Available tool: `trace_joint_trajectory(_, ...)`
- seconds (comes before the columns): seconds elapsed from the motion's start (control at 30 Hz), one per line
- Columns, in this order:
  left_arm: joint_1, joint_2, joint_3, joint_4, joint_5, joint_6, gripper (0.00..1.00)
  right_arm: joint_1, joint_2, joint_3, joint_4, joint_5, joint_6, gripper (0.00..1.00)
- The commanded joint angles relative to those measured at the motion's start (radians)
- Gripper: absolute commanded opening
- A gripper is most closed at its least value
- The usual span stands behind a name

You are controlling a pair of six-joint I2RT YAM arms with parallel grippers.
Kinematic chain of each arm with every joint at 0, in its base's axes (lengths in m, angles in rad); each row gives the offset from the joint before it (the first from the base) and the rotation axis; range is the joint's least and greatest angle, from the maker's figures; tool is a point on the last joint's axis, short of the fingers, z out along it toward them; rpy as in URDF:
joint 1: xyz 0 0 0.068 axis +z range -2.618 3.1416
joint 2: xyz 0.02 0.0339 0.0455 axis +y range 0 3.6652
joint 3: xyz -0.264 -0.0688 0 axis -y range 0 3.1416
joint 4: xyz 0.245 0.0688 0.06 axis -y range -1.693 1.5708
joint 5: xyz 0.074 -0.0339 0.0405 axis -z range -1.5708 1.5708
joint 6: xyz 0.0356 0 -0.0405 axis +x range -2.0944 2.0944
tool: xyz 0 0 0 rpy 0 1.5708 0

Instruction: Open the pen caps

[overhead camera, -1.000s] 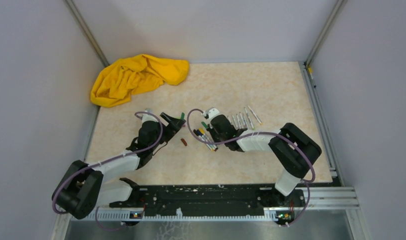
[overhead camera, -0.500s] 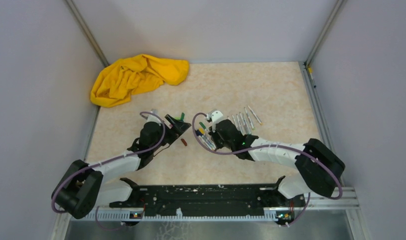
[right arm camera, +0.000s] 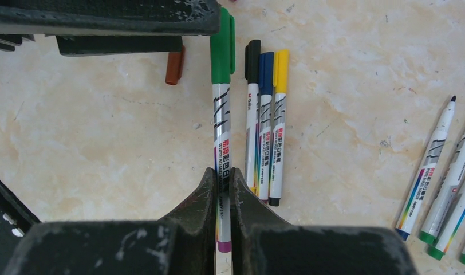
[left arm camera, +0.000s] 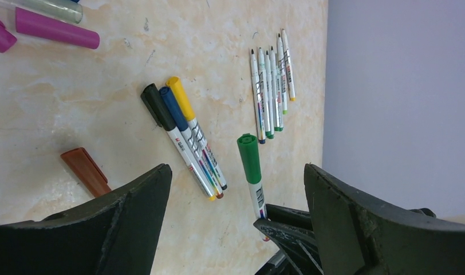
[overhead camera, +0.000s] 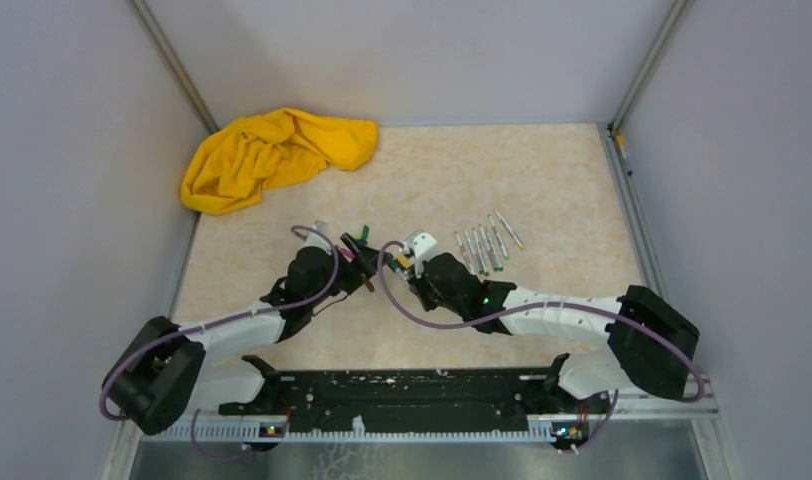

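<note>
The right end effector [right arm camera: 223,182] clamps the green pen [right arm camera: 221,123] by its barrel, with the green cap [right arm camera: 221,51] toward 12 o'clock inside the wide-open left end effector [left arm camera: 236,175]. It is best to close on the cap alone, then pull straight along the barrel.

Overhead view steep, far; wrist views close, low, facing each other, sharing capped pens [left arm camera: 187,137].

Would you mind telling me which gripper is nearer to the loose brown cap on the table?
Left. The left gripper, open, has the brown cap just beside one finger; the right gripper grips the green-capped pen at its far end.
</note>
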Motion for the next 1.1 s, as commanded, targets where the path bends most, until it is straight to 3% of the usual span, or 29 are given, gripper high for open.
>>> trace_joint_trajectory(0.0,-0.027,0.029,0.048,0.033,-0.045,-0.016,0.9,0.023,-0.006,0.007,0.038,0.026,0.016,0.0)
trace_joint_trajectory(0.17,-0.054,0.053,0.059,0.039,-0.078,-0.033,0.84,0.051,-0.022,0.003,0.032,0.039,0.026,0.0)
trace_joint_trajectory(0.37,-0.087,0.056,0.073,0.027,-0.116,-0.048,0.66,0.078,-0.048,-0.005,0.028,0.047,0.046,0.0)
trace_joint_trajectory(0.47,-0.106,0.054,0.074,0.026,-0.129,-0.056,0.47,0.089,-0.054,-0.01,0.03,0.057,0.057,0.0)
trace_joint_trajectory(0.63,-0.145,0.018,0.064,0.017,-0.168,-0.063,0.01,0.128,-0.071,-0.019,0.033,0.11,0.08,0.0)
trace_joint_trajectory(1.07,-0.214,-0.244,0.012,-0.092,-0.29,-0.129,0.0,0.271,-0.141,-0.048,0.016,0.282,0.16,0.0)
